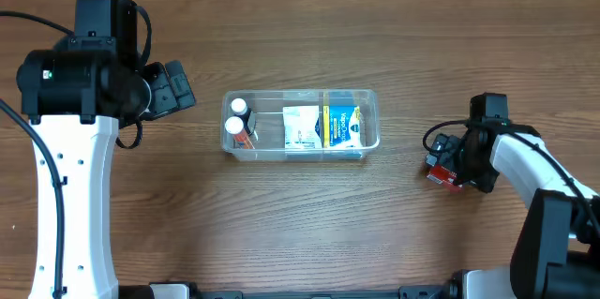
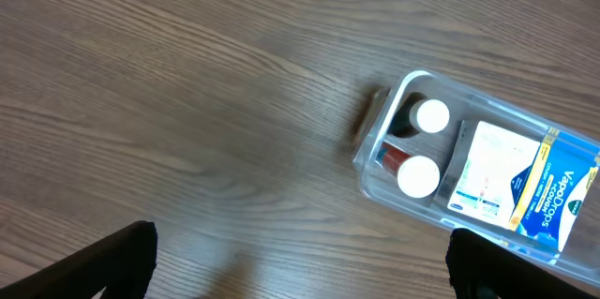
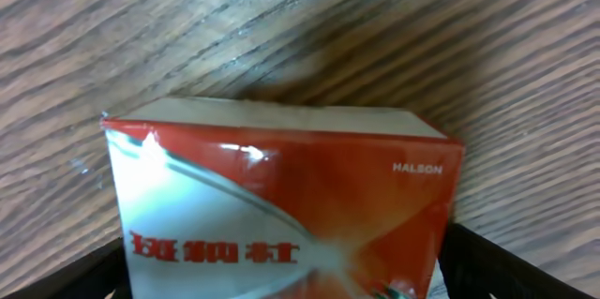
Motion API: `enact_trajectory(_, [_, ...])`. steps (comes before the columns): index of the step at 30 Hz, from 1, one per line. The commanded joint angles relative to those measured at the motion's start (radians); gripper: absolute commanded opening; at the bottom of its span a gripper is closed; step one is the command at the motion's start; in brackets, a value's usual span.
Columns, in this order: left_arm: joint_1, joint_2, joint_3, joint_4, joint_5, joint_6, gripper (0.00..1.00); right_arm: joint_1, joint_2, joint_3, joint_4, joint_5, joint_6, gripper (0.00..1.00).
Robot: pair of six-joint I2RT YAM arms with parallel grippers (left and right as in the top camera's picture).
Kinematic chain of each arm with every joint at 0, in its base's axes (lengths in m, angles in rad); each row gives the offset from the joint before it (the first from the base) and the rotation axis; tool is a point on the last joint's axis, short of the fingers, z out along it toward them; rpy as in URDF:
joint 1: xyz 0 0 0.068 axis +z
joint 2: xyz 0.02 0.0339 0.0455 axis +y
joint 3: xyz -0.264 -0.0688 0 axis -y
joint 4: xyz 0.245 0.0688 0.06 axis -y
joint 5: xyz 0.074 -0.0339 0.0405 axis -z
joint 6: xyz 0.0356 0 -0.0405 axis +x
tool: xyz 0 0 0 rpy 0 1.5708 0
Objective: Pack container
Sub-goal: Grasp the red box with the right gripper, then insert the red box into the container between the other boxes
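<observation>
Though well apart from the container point(image 1: 269, 128), red box point(image 1: 441, 179) in right gripper point(image 1: 445, 160).

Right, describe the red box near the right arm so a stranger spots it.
Start at the clear plastic rectangular container mid-table, then look right to the right gripper. Between its fingers sits a red cardboard box with white lettering, the only item outside the container.

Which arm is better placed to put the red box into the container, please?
Right. The red box sits between the right claw's fingers, beside the container; the left claw hangs open and empty on the far side.
</observation>
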Motion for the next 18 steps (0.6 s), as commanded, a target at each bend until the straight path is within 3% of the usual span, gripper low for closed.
enact_trajectory(1, [0.002,0.0,0.0,-0.001,0.001,0.023,1.0,-0.005,0.052,-0.017,0.011,-0.012,0.0,0.9])
enact_trajectory(6, [0.002,0.0,0.0,-0.002,0.002,0.023,1.0,-0.003,0.051,0.062,-0.066,-0.044,0.0,0.75])
enact_trajectory(11, [0.002,0.0,0.0,-0.005,0.002,0.023,1.0,0.014,0.014,0.3,-0.291,-0.044,-0.005,0.75])
enact_trajectory(15, [0.002,0.0,0.0,-0.009,0.002,0.023,1.0,0.16,-0.1,0.535,-0.414,-0.097,-0.035,0.75])
enact_trajectory(18, [0.002,0.0,0.0,-0.009,0.002,0.023,1.0,0.4,-0.16,0.628,-0.365,-0.103,-0.048,0.75])
